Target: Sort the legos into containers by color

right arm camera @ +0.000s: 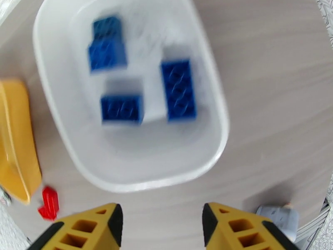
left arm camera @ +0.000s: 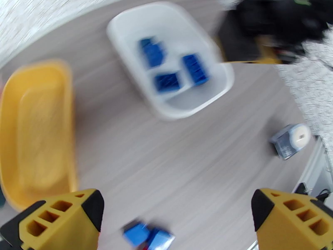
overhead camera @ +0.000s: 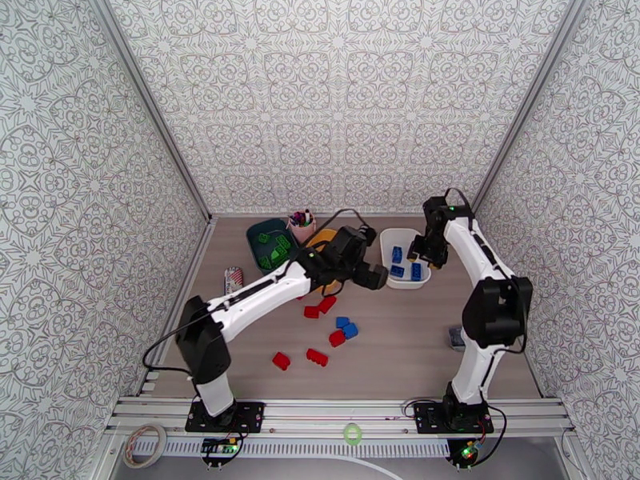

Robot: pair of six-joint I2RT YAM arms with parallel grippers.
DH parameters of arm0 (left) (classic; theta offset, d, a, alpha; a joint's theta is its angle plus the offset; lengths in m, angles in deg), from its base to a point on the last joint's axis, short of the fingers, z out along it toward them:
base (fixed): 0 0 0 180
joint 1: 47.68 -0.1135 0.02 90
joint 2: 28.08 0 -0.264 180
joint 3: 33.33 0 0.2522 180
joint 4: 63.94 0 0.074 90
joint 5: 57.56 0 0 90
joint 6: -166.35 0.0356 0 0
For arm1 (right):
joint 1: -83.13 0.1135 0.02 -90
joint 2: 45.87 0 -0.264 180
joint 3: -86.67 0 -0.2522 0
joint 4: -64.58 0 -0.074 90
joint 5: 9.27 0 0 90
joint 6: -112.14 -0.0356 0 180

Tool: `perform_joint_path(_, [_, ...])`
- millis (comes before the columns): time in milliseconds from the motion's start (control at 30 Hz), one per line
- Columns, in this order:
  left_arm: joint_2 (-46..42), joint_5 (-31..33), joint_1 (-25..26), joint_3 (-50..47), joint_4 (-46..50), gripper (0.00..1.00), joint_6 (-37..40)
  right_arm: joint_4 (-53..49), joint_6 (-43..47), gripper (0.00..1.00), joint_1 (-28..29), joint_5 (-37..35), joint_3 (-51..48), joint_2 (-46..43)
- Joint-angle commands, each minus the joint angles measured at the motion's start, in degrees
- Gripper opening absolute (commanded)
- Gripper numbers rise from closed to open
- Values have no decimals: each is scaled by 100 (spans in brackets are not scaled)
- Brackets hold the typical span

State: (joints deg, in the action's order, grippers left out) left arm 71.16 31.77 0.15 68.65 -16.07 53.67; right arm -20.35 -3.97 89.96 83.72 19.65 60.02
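Right pincer was seen parted, empty, over the white tray holding blue bricks: drop-off judged done. Left pincer was held wide open above loose blue bricks on the worktop; descent and grasp were called for.

The left arm, at the lower left of the overhead frame, and the right arm, at the lower right, are both built of smooth white links joined by bulky black joint housings, each on a black base plate. Thin black cables loop off the links, and a small green light glows on the right arm's top housing. The left gripper and right gripper have wedge-shaped yellow fingers pierced by rectangular cut-outs, with black inner faces.
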Motion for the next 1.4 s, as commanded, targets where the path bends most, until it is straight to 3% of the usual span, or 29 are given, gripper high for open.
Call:
perform_joint_path(0, [-563,295,-319,-871,-12,99,-750,368,-100,57,510,346,-590,-447])
perform_joint_path(333, [-2134,-12,-1003,-3372,-497,99,-2281,1120,-427,64,2650,545,-2092,-741])
perform_joint_path(567, [-2984,58,-1127,-4276,-613,99,-2892,1422,-483,65,3537,474,-2544,-534])
perform_joint_path(767, [-3344,118,-1170,-4507,-478,99,-3023,1737,-501,67,3878,367,-3202,-844])
perform_joint_path(1033, [-3192,12,-1138,-4296,-418,99,-2934,2231,-682,69,4318,-15,-4036,-1054])
perform_joint_path(1367, [-3268,66,-1120,-4329,-423,99,-2985,2319,-663,70,4509,-250,-3525,-301])
